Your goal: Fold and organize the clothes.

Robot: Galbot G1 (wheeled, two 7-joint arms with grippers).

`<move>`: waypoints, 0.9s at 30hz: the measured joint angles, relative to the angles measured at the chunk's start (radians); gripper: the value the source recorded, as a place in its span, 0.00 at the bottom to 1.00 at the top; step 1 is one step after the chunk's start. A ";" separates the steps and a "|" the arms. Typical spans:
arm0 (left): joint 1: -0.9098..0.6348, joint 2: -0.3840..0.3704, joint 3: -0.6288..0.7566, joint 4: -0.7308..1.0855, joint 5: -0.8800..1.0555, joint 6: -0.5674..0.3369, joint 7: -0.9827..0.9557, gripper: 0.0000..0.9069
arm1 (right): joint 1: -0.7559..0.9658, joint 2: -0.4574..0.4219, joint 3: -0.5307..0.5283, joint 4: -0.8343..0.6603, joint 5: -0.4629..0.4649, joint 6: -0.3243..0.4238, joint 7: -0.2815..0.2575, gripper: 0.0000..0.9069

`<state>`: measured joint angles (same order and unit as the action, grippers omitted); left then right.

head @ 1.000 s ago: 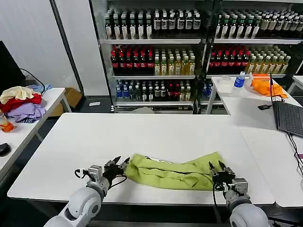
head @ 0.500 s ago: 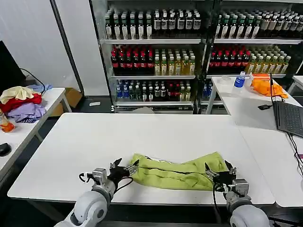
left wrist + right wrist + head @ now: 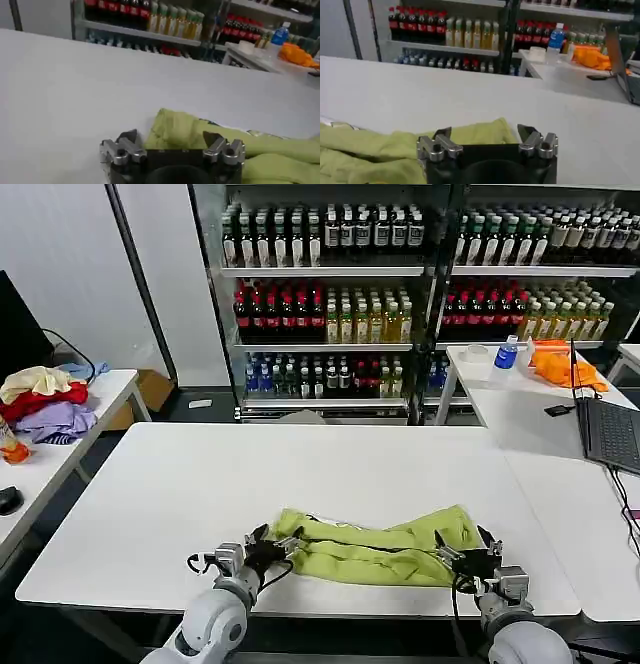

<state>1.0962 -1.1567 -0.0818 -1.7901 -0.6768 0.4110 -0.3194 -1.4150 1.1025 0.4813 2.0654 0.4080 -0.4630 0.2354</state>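
My left claw [image 3: 272, 548] has crept inward to the near-left end of the lime T-shirt [image 3: 375, 548] bunched on the counter [image 3: 300, 474], my right claw [image 3: 462, 559] at its right end, both spread open, gripping nothing—grasp imminent, I judge.

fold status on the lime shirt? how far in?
Partly done. The lime T-shirt lies gathered into a long rumpled band near the white table's front edge, not yet a compact fold. In hand: the left gripper is open at the band's left end, and the right gripper is open at its right end. Left: grasp the ends, fold across, then tidy.
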 measured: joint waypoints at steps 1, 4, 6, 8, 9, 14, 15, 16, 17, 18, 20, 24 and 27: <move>0.001 -0.003 -0.001 0.003 0.004 -0.002 0.000 0.03 | 0.000 0.000 0.000 -0.001 0.001 0.000 0.000 1.00; 0.004 -0.007 -0.002 0.008 0.009 -0.010 0.002 0.03 | 0.003 -0.002 -0.004 -0.004 0.001 0.000 0.000 1.00; 0.007 -0.009 -0.004 0.009 0.009 -0.014 0.007 0.03 | 0.006 -0.004 -0.006 -0.004 0.003 0.000 0.000 1.00; 0.012 -0.009 -0.006 0.009 0.008 -0.020 0.010 0.03 | 0.011 -0.005 -0.009 -0.005 0.004 -0.002 0.001 1.00; 0.014 -0.010 -0.007 0.008 0.005 -0.023 0.013 0.03 | 0.013 -0.006 -0.010 -0.006 0.005 -0.002 0.001 1.00; 0.025 -0.006 -0.013 -0.001 -0.014 -0.039 0.029 0.03 | 0.019 -0.007 -0.012 -0.005 0.006 -0.004 0.002 1.00; 0.026 -0.004 -0.015 -0.003 -0.020 -0.042 0.034 0.03 | 0.018 -0.006 -0.012 -0.005 0.006 -0.004 0.003 1.00; 0.026 -0.002 -0.017 -0.006 -0.025 -0.043 0.035 0.03 | 0.017 -0.005 -0.011 -0.003 0.006 -0.005 0.003 1.00; 0.026 0.000 -0.019 -0.008 -0.032 -0.044 0.037 0.03 | 0.016 -0.005 -0.010 -0.002 0.006 -0.005 0.003 1.00; 0.027 0.002 -0.022 -0.013 -0.040 -0.045 0.039 0.03 | 0.014 -0.005 -0.009 0.000 0.006 -0.005 0.003 1.00; 0.028 0.008 -0.029 -0.022 -0.053 -0.048 0.040 0.03 | 0.010 -0.005 -0.004 0.004 0.006 -0.005 0.003 1.00; 0.036 0.022 -0.048 -0.042 -0.079 -0.050 0.040 0.03 | 0.004 -0.006 0.003 0.011 0.008 -0.005 0.004 1.00; 0.044 0.038 -0.072 -0.063 -0.101 -0.050 0.037 0.03 | 0.003 -0.004 0.007 0.016 0.010 -0.005 0.004 1.00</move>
<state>1.1401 -1.1185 -0.1534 -1.8535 -0.7778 0.3613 -0.2829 -1.4123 1.0980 0.4884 2.0810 0.4177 -0.4684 0.2396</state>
